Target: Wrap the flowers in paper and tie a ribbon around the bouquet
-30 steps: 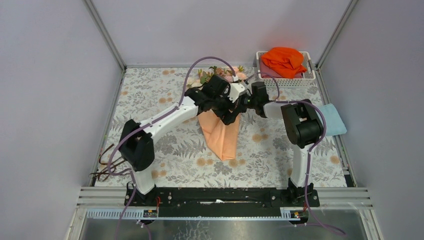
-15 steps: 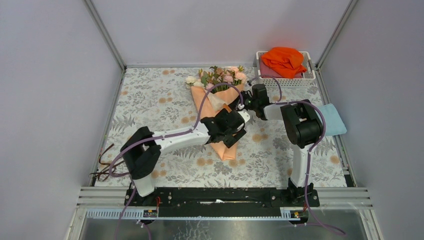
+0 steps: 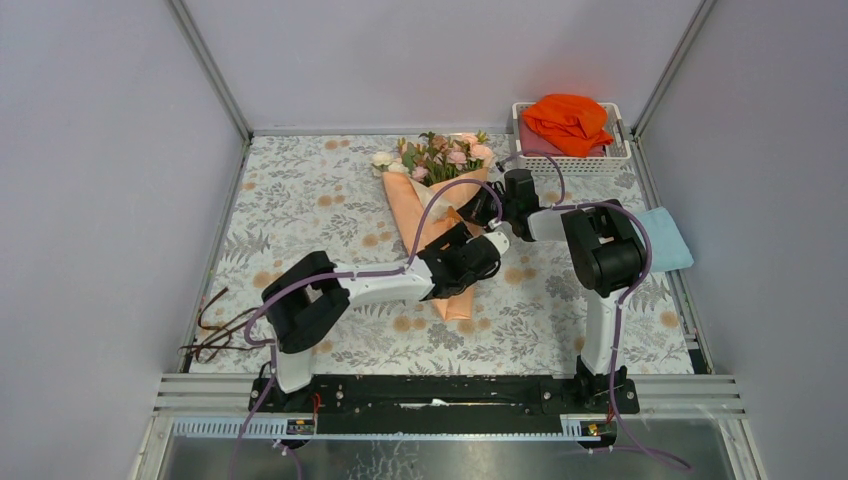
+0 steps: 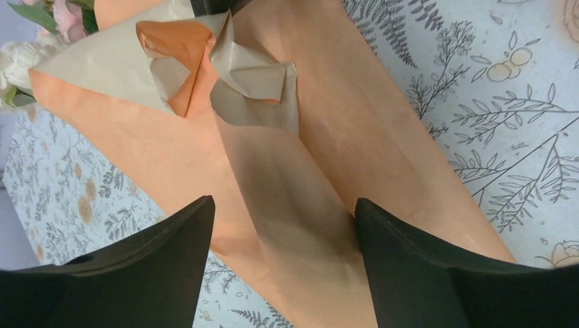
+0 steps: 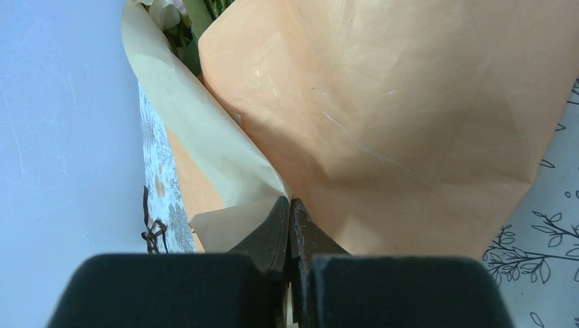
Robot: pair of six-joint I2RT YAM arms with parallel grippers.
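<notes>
Floral-print tabletop (image 3: 300,190) inside plain lilac-grey walls (image 3: 440,60).
Left tool (image 4: 281,205) spread above peach-orange crinkled paper cone (image 4: 382,137); right tool (image 5: 289,201) pressed together, pinching its pale edge.

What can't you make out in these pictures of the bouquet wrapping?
- Stems of the flowers: all views, wrapped inside the paper.
- Middle of the paper: top view, under the left gripper.
- Ribbon: top view, too thin and tangled to trace its ends.
- Basket contents: top view, buried under the orange cloth.
</notes>
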